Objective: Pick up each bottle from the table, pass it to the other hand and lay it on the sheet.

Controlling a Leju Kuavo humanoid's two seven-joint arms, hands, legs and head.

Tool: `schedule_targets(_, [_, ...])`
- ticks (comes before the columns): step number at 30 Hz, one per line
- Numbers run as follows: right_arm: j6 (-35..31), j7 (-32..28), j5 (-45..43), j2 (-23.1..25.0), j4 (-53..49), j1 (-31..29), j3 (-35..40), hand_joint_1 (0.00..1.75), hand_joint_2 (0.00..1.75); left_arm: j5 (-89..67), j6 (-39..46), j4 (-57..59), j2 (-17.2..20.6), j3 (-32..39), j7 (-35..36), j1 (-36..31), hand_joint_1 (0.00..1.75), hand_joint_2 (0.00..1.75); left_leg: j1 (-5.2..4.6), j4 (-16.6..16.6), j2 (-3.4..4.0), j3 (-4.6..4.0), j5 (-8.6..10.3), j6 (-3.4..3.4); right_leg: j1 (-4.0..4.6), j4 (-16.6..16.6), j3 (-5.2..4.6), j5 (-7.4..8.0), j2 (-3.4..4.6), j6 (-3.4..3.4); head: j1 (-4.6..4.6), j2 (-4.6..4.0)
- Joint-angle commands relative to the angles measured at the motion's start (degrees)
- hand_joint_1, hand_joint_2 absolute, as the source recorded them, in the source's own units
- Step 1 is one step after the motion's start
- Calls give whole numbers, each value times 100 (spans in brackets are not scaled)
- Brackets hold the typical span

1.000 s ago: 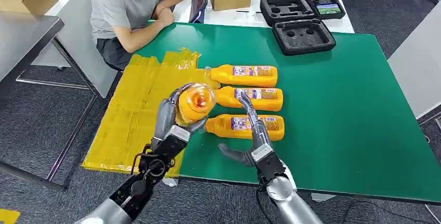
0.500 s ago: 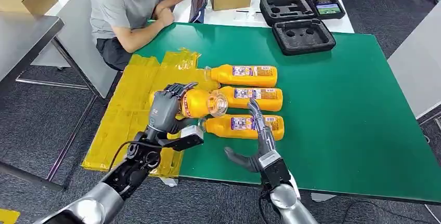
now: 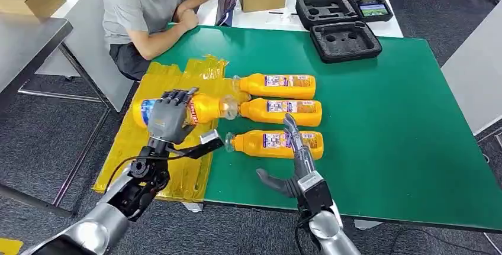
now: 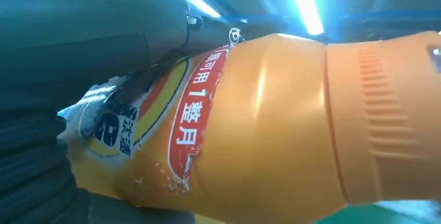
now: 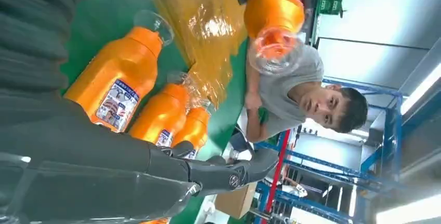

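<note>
Swung leftward since a moment ago, the held bottle (image 3: 195,108) lay level above the yellow sheet (image 3: 148,142), left hand (image 3: 170,116) wrapped tight around it, while the right hand (image 3: 294,163) hovered empty with fingers spread beside three bottles (image 3: 278,113) on the table (image 3: 385,119).

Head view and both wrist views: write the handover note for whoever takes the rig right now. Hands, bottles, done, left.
Left hand: grips one orange bottle around its middle, held on its side above the yellow sheet, cap end toward the other bottles.
Right hand: open, holds nothing, fingers extended above the green table near the nearest bottle.
Three bottles lie on their sides in a row on the table, right of the sheet.
Done: no bottle lies on the sheet yet; one is in the left hand above it.
Left: lay down the held bottle, then pick up, pass and lay the three others.
</note>
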Motion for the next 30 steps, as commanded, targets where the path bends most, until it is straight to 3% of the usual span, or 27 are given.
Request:
schedule_targets(1, [110, -2, -125, 71, 220, -45, -225, 0, 175, -791, -810, 656, 139, 300, 390, -255, 175, 175, 4, 0, 5, 19, -8, 3, 7, -4, 20, -5, -1, -11, -2, 2])
schedule_targets(10, [97, -2, -115, 83, 306, -47, -253, 0, 175, -798, -1338, 1545, 224, 218, -287, -479, 175, 175, 3, 1, 4, 20, -8, 2, 6, -2, 20, -6, -2, -12, -2, 2])
schedule_targets(21, [93, -2, -123, 69, 290, -31, -251, 0, 175, -827, -1368, 1600, 239, 190, -315, -500, 175, 175, 5, 5, 1, 22, -13, 5, 8, -1, 25, -10, -5, -12, -2, 2])
schedule_targets(24, [46, -2, -135, 50, 232, 28, -251, 0, 175, -545, -1540, 1747, 186, 260, -718, -564, 175, 175, 5, 3, -3, 18, -9, 4, 8, -3, 23, -8, -8, -12, 0, 2])
schedule_targets(30, [144, -2, -132, 75, 279, -17, -182, 0, 175, -587, -1699, 1773, 254, 236, -597, -546, 175, 175, 3, 1, 3, 9, -5, 2, 5, -2, 10, -4, -2, -8, -2, 2])
